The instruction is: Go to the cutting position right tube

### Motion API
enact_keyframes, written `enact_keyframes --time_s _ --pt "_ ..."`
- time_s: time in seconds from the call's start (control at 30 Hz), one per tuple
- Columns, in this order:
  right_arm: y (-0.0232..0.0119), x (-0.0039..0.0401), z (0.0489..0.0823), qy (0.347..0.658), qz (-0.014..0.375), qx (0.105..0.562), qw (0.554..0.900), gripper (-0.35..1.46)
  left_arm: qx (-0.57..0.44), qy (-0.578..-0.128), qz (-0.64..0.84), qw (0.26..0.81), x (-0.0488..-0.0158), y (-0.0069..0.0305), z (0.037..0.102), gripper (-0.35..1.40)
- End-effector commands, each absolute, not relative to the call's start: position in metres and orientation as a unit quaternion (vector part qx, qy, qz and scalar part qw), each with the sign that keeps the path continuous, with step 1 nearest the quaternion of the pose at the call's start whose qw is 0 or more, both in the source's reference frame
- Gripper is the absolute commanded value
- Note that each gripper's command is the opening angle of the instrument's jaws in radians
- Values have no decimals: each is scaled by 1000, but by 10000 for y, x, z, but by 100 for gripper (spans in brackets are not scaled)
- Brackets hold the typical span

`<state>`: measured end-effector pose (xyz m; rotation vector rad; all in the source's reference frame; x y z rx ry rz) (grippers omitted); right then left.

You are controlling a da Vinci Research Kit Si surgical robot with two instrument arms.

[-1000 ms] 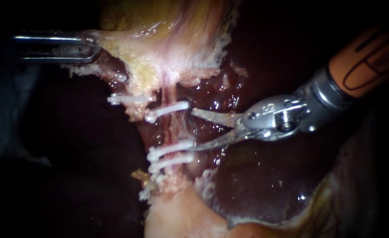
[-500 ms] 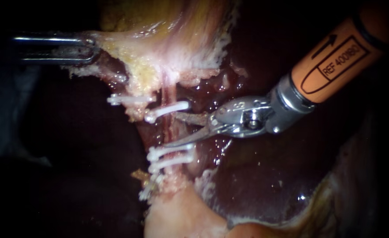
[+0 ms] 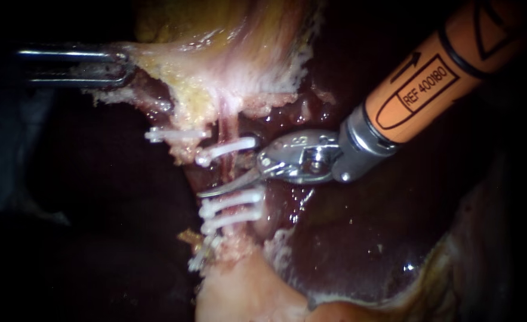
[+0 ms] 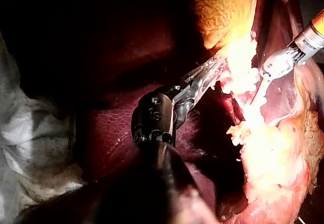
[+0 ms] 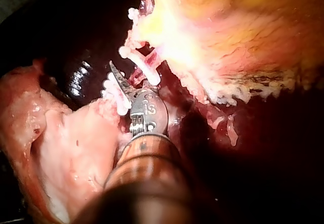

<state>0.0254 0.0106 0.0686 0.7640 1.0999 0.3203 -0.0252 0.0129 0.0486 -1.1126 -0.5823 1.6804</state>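
The right tube [image 3: 231, 170] runs down from the gallbladder [image 3: 227, 65], pink and thin, with one white clip [image 3: 227, 149] above and two white clips [image 3: 232, 200] below. My right instrument [image 3: 218, 177] comes in on an orange shaft; its blades are open. One blade [image 3: 227, 186] lies across the tube just above the lower clips. The other blade is hidden behind the tube. In the right wrist view the blades [image 5: 126, 82] sit between the clips. My left instrument [image 3: 117, 62] is shut on the gallbladder's pale edge, pulling it sideways; the left wrist view shows this hold [image 4: 210, 72].
A left tube carries a white clip [image 3: 170, 135], and another clip [image 3: 200, 256] sits lower down. Dark red liver [image 3: 347, 238] lies under and to the right of the tubes. Pale fatty tissue [image 3: 239, 292] fills the lower middle.
My right instrument has moved left: its open blades went from beside the right tube to around it, between upper and lower clips. The left instrument has held still.
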Motion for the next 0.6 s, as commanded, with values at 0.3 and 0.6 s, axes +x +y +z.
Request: enact_keyframes --time_s 0.3,0.6 --pt "98 265 695 508 127 373 766 136 -460 -241 694 498 -252 129 486 -35" --pt "99 278 695 520 127 375 757 138 -460 -241 694 498 -252 129 486 -35"
